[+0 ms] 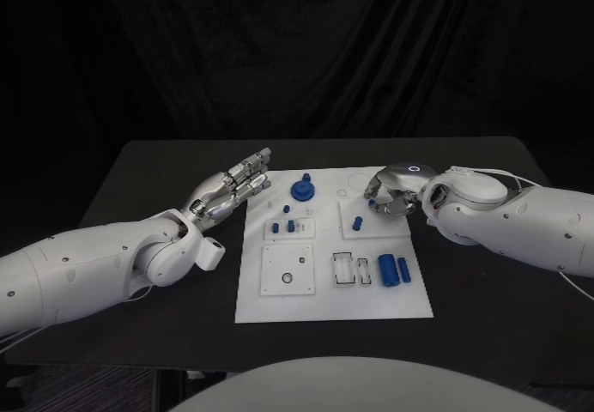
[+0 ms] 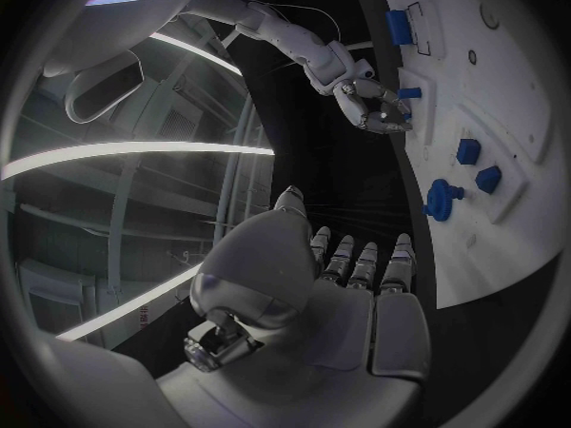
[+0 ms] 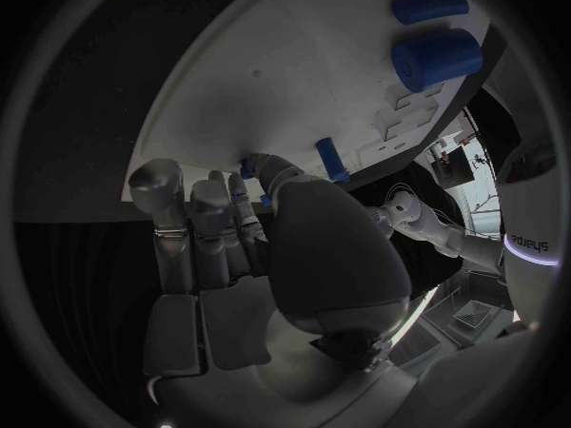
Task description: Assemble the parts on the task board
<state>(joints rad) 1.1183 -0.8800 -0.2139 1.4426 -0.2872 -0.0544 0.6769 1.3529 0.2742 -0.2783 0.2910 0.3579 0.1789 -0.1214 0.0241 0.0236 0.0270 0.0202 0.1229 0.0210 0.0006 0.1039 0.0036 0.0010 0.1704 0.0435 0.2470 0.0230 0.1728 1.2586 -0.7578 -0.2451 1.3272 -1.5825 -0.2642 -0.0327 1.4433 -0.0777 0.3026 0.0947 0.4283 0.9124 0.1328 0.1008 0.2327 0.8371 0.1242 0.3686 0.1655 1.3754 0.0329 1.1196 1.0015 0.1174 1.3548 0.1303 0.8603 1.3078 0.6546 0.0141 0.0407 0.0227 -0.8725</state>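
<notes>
Left robot hand [image 1: 235, 190] released, fingers extended, above the counter [image 1: 148, 172] beside the white task board [image 1: 372, 300]; right robot hand [image 1: 386, 196] pinches a small blue part [image 3: 246, 169] over the board's far edge.

Lighting: dim, black surroundings | task board [image 1: 334, 305] brightly lit, probably from overhead | wrist views strongly bent at edges, rims darkened

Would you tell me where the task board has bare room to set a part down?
The task board's near strip, below the square plate and two blue cylinders, is bare. The far end is crowded: blue knob, small pegs, right hand.
</notes>
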